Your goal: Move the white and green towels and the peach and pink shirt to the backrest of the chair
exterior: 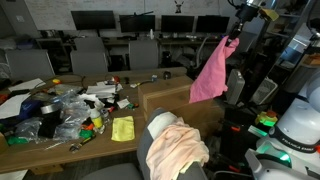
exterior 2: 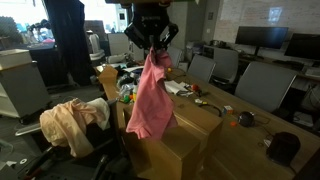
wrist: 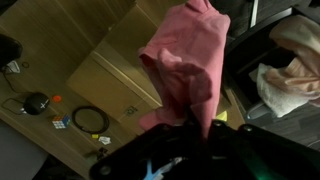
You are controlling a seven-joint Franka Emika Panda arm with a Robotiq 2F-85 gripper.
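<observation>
While my fingers (exterior 2: 160, 38) grip the pink shirt (exterior 2: 150, 95) aloft near the box (exterior 2: 170, 150), I see the peach shirt (exterior: 180, 148) draped on the chair (exterior: 158, 127), the green towel (exterior: 122, 128) left on the surface (exterior: 100, 148), white towel on the chair too.

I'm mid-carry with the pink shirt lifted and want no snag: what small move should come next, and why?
Probably a level sideways carry toward the chair. The gripper grips the pink shirt by its top, so it hangs freely over the cardboard box, and the peach shirt already drapes the backrest.
</observation>
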